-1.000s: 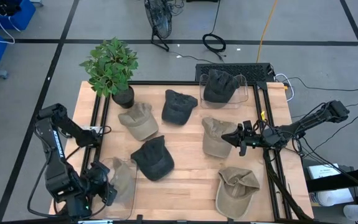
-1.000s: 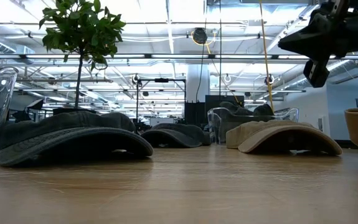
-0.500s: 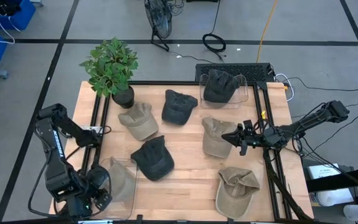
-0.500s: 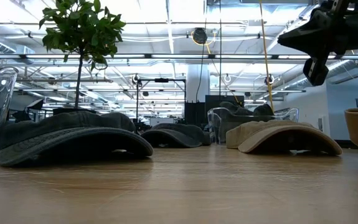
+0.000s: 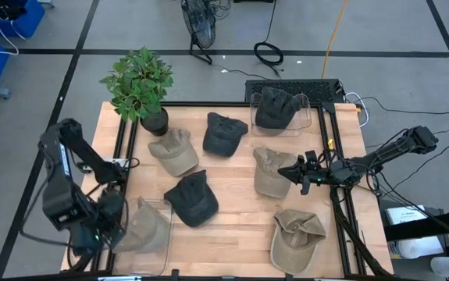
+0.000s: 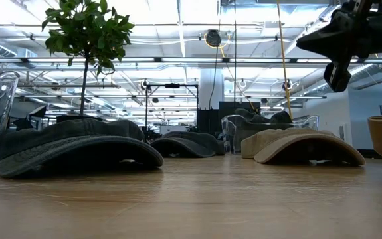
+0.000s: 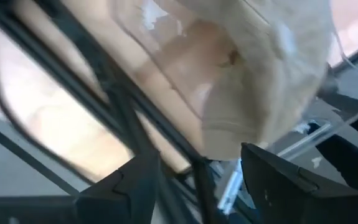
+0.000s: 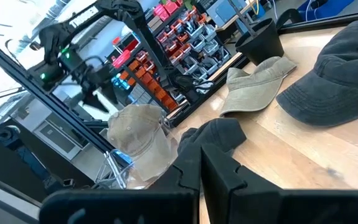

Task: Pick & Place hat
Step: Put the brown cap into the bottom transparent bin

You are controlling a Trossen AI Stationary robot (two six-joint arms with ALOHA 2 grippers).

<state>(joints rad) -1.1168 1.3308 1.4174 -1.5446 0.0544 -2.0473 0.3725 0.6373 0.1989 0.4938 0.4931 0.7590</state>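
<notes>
Several tan and dark caps lie crown-up on the wooden table. One tan hat (image 5: 141, 226) sits in the clear bin (image 5: 164, 234) at the near left corner, also seen in the left wrist view as the tan hat (image 7: 259, 68). My left gripper (image 5: 107, 223) (image 7: 194, 186) hangs open just left of that bin, clear of the hat. My right gripper (image 5: 298, 173) (image 8: 200, 165) is shut and hovers above the table (image 6: 340, 46), at the right side of another tan hat (image 5: 271, 170). It holds nothing.
A potted plant (image 5: 140, 86) stands at the far left corner. A second clear bin (image 5: 308, 109) at the far edge holds a dark hat (image 5: 275, 108). Dark hats (image 5: 224, 133) (image 5: 191, 197), a tan hat (image 5: 173, 151) and an upturned tan hat (image 5: 297, 238) lie between. Black rails frame the table.
My left gripper has drawn back out of the near-left bin toward the table's left edge and risen, its arm swinging up. The tan hat stays in the bin and now shows more fully. My right arm has kept still.
</notes>
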